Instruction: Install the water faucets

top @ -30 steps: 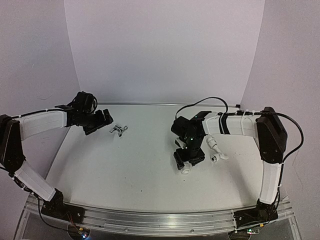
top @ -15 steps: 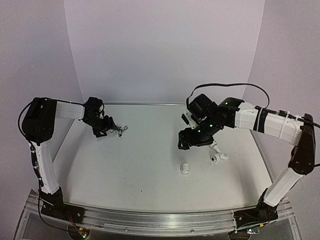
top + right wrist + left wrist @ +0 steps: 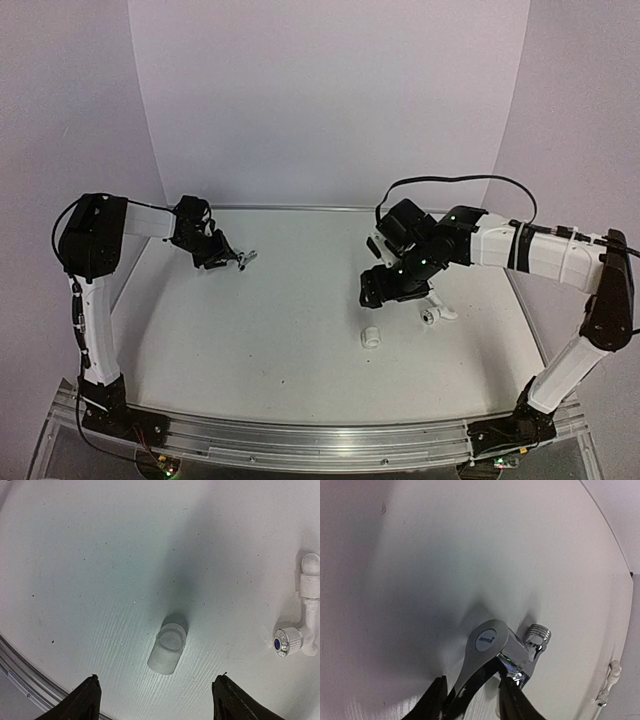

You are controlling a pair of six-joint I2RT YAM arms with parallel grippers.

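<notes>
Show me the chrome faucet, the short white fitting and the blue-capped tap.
chrome faucet (image 3: 487,642), left wrist view, on its lever handle.
short white fitting (image 3: 166,655), right wrist view, on its barrel.
blue-capped tap (image 3: 289,640), right wrist view, on its round collar.

white table (image 3: 290,380): chrome faucet (image 3: 243,260) upper left; short white fitting (image 3: 371,337) centre, on its side; white tap (image 3: 437,312) just right of it.
</notes>
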